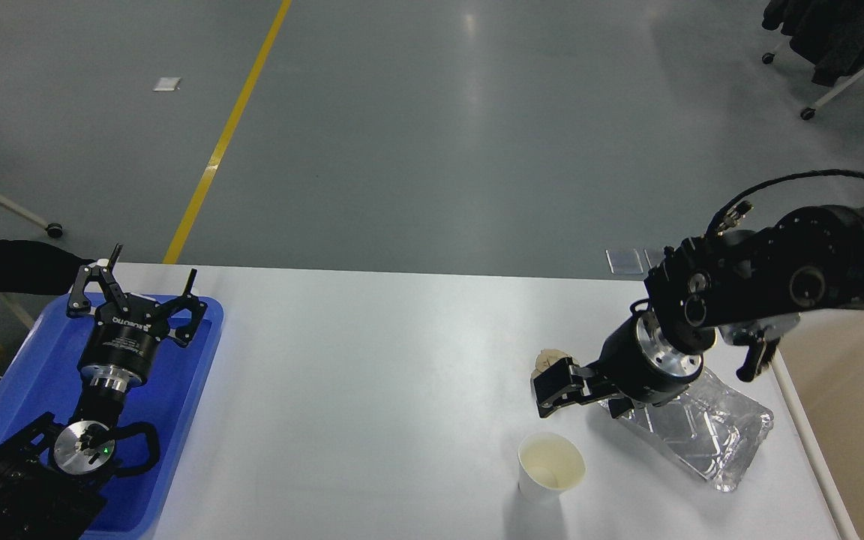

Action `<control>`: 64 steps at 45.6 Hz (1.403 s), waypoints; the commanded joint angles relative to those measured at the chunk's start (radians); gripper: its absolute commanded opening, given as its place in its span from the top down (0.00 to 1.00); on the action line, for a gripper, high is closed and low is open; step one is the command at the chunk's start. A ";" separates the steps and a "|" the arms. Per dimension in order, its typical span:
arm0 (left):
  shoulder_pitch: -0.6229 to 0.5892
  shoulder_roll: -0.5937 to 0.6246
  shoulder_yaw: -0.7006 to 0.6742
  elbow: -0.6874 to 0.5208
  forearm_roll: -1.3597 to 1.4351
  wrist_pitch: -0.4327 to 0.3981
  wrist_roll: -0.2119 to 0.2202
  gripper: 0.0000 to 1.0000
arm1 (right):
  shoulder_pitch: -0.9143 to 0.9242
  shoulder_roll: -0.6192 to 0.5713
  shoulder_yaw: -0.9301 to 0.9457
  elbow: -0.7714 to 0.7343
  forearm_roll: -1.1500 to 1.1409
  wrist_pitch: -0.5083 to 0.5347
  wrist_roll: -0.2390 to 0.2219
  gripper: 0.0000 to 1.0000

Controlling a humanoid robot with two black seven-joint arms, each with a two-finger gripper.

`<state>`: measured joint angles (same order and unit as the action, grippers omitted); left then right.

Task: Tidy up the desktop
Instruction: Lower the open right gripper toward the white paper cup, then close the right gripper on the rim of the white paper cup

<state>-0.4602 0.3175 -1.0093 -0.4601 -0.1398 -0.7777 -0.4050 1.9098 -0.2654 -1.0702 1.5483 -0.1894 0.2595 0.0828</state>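
The white desktop fills the lower view. My right gripper reaches in from the right, well above the desktop, pointing mostly down. A small beige crumpled lump shows right at its fingertips, partly hidden behind the upper finger; I cannot tell whether the fingers hold it. A white paper cup stands upright below the gripper. A clear plastic container lies under the right wrist. My left gripper is open and empty above the blue tray.
The blue tray sits on the desktop's left end, under my left arm. A beige bin stands just off the desktop's right edge. Grey floor with a yellow line lies beyond the far edge.
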 commanded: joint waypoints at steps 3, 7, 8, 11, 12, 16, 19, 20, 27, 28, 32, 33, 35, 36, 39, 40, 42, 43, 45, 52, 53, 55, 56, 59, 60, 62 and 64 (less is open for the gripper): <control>0.000 0.000 0.000 0.000 0.000 0.000 0.000 0.01 | -0.127 0.002 0.006 -0.013 -0.034 -0.100 0.000 0.00; 0.000 0.000 0.000 0.000 0.000 0.000 0.000 0.01 | -0.146 0.002 0.006 -0.019 -0.059 -0.117 0.002 0.00; 0.000 0.000 0.000 0.000 0.000 0.000 0.000 0.01 | -0.152 0.002 0.006 -0.022 -0.065 -0.123 0.000 0.00; 0.000 0.000 0.000 0.000 0.000 0.000 0.000 0.01 | -0.169 0.002 0.006 -0.031 -0.074 -0.135 0.002 0.00; 0.000 0.000 0.000 0.000 0.000 0.000 0.000 0.01 | -0.173 0.002 0.006 -0.033 -0.076 -0.137 0.002 0.00; 0.000 0.000 0.000 0.000 0.000 0.000 0.000 0.01 | -0.196 0.003 0.012 -0.045 -0.074 -0.141 0.000 0.00; 0.000 0.000 0.000 0.000 0.000 0.000 0.000 0.01 | -0.215 0.006 0.022 -0.051 -0.074 -0.147 0.002 0.00; 0.000 0.000 0.000 0.000 0.000 0.000 0.000 0.01 | -0.221 0.008 0.025 -0.056 -0.074 -0.152 0.000 0.00; 0.000 0.000 0.000 0.000 0.000 0.000 0.000 0.01 | -0.258 0.011 0.026 -0.080 -0.076 -0.164 0.002 0.00; 0.000 0.000 0.000 0.000 0.000 0.000 0.000 0.01 | -0.262 0.011 0.026 -0.082 -0.076 -0.164 0.002 0.00; 0.000 0.000 0.000 0.000 0.000 0.000 0.000 0.01 | -0.282 0.012 0.027 -0.086 -0.077 -0.167 0.002 0.00; 0.000 0.000 0.000 0.000 0.000 0.000 0.000 0.01 | -0.287 0.012 0.027 -0.086 -0.077 -0.169 0.002 0.00; 0.000 0.000 0.000 0.000 0.000 0.000 0.000 0.01 | -0.298 0.014 0.027 -0.089 -0.077 -0.172 0.002 0.00; 0.000 0.000 0.000 0.000 0.000 0.000 0.000 0.01 | -0.302 0.014 0.027 -0.091 -0.077 -0.177 0.002 0.00; 0.000 0.000 0.000 0.000 0.000 0.000 0.000 0.01 | -0.314 0.017 0.027 -0.102 -0.079 -0.195 0.002 0.00; 0.000 0.000 0.000 0.000 0.000 0.000 0.002 0.01 | -0.319 0.018 0.027 -0.103 -0.079 -0.203 0.000 0.00; 0.000 0.000 0.000 0.000 0.000 0.000 0.000 0.01 | -0.328 0.023 0.029 -0.105 -0.081 -0.220 0.000 0.00; 0.000 0.000 0.000 0.000 0.000 0.000 0.000 0.01 | -0.331 0.023 0.029 -0.108 -0.081 -0.226 0.000 0.00; 0.000 0.000 0.000 0.000 0.000 0.000 0.000 0.01 | -0.337 0.026 0.027 -0.113 -0.081 -0.233 0.000 0.01; 0.000 0.000 0.000 0.000 0.000 0.000 0.000 0.01 | -0.356 0.028 0.027 -0.128 -0.100 -0.241 0.002 0.11; 0.000 0.000 0.000 0.000 0.000 0.000 0.000 0.01 | -0.359 0.028 0.029 -0.131 -0.107 -0.243 0.002 0.14; 0.000 0.000 0.000 0.000 0.000 0.000 0.000 0.01 | -0.367 0.031 0.029 -0.136 -0.111 -0.246 0.002 0.17; 0.000 0.000 0.000 0.000 0.000 0.000 0.000 0.01 | -0.368 0.032 0.029 -0.137 -0.113 -0.247 0.002 0.19; 0.000 0.000 0.000 0.000 0.000 0.000 0.000 0.01 | -0.376 0.034 0.027 -0.140 -0.116 -0.249 0.002 0.26; 0.000 0.000 0.000 0.000 0.000 0.000 0.000 0.01 | -0.379 0.034 0.027 -0.140 -0.116 -0.249 0.003 0.28; 0.000 0.000 0.000 0.000 0.000 0.000 0.002 0.01 | -0.383 0.035 0.029 -0.140 -0.116 -0.253 0.002 0.35; 0.000 0.000 0.000 0.000 0.000 0.000 0.000 0.01 | -0.384 0.038 0.027 -0.139 -0.116 -0.259 0.002 0.41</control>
<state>-0.4602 0.3175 -1.0093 -0.4602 -0.1395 -0.7777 -0.4049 1.5522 -0.2360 -1.0425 1.4204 -0.2932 0.0215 0.0839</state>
